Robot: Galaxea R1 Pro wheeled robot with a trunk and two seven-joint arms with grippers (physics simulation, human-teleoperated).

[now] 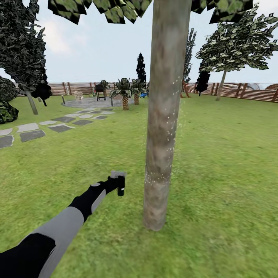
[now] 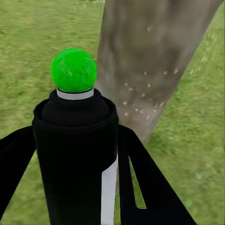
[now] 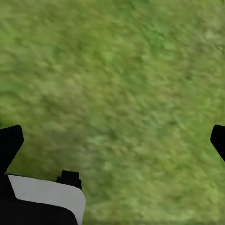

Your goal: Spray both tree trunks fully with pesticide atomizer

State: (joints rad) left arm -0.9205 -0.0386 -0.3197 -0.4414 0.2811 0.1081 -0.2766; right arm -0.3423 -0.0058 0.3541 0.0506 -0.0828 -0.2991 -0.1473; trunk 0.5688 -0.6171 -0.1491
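On the garden lawn (image 1: 224, 162) my left gripper (image 1: 115, 183) is shut on the pesticide atomizer (image 1: 120, 184), held just left of the near tree trunk (image 1: 164, 116). White pesticide specks (image 1: 172, 127) dot the trunk's right side and lower part. The left wrist view has the dark atomizer (image 2: 77, 154) with a green dot (image 2: 73, 69) on top clamped between the black fingers (image 2: 150, 187), facing the speckled tree trunk (image 2: 150, 56). The second tree (image 1: 231, 42) stands far back right by the fence. My right gripper (image 3: 115, 140) hangs open over grass.
A stepping-stone path (image 1: 58, 123) runs at the left towards a paved patio with a grill (image 1: 100, 92). Short palms (image 1: 124, 92) stand behind the near trunk. A brown slat fence (image 1: 239, 90) closes the lawn. Dark bushes (image 1: 5, 104) sit at the far left.
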